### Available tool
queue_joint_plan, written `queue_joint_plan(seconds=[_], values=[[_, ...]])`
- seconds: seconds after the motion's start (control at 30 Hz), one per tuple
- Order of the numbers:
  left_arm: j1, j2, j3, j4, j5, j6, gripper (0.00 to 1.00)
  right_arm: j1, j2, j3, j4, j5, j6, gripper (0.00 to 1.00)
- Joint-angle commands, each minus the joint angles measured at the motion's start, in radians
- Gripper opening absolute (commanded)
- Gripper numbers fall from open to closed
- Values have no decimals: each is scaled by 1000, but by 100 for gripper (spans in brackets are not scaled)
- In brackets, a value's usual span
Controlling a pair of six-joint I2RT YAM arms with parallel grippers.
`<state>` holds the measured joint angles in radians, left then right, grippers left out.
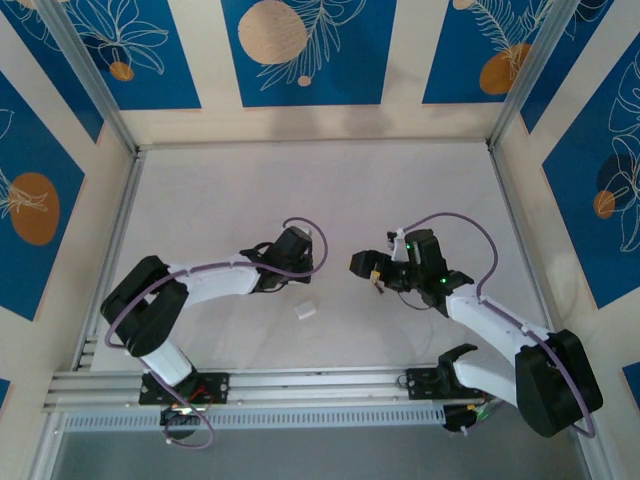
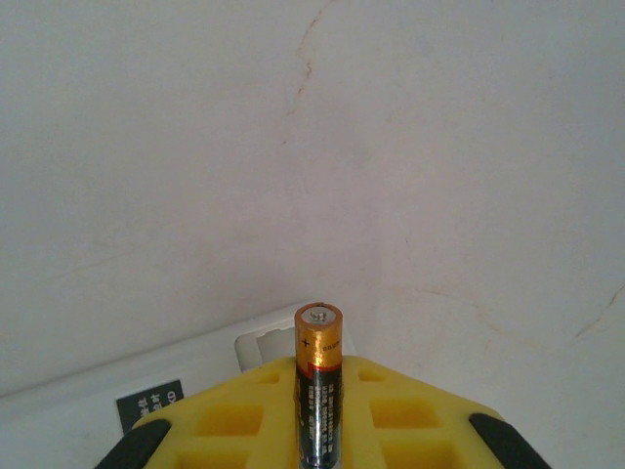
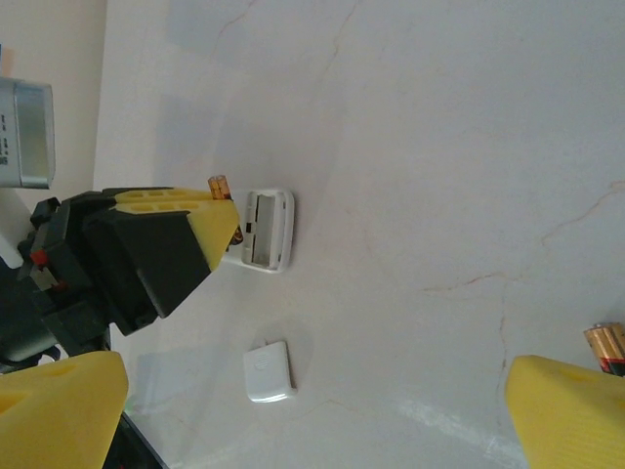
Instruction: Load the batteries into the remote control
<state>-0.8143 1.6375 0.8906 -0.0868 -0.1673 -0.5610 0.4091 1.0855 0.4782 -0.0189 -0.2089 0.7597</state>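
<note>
The left gripper [image 2: 319,391] is clamping a slim dark cylindrical battery with a gold-orange end [image 2: 319,332] just over the flat white plastic remote control [image 2: 68,415], apparently lining it up with the open bay. The right gripper [image 1: 366,266], fingers spread, is hovering near the remote control, presumably ready for the second battery [image 3: 607,347].

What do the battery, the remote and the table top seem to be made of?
Battery: metal can, it seems, with a glossy gold and black printed wrap and a bare shiny end cap. Remote: probably plastic, smooth matte white, moulded with rounded corners. Table top: pale stone-like surface with thin brown veins; possibly laminate.
</note>
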Motion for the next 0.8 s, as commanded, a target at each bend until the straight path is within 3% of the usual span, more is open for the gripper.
queue_joint_plan(seconds=[0.0,0.77], values=[[-10,2,-5,-5,-24,-45,15,12,5,35,-14,12,-10,99],[-13,45,-13,-10,-11,-63,16,22,16,45,-20,18,-13,99]])
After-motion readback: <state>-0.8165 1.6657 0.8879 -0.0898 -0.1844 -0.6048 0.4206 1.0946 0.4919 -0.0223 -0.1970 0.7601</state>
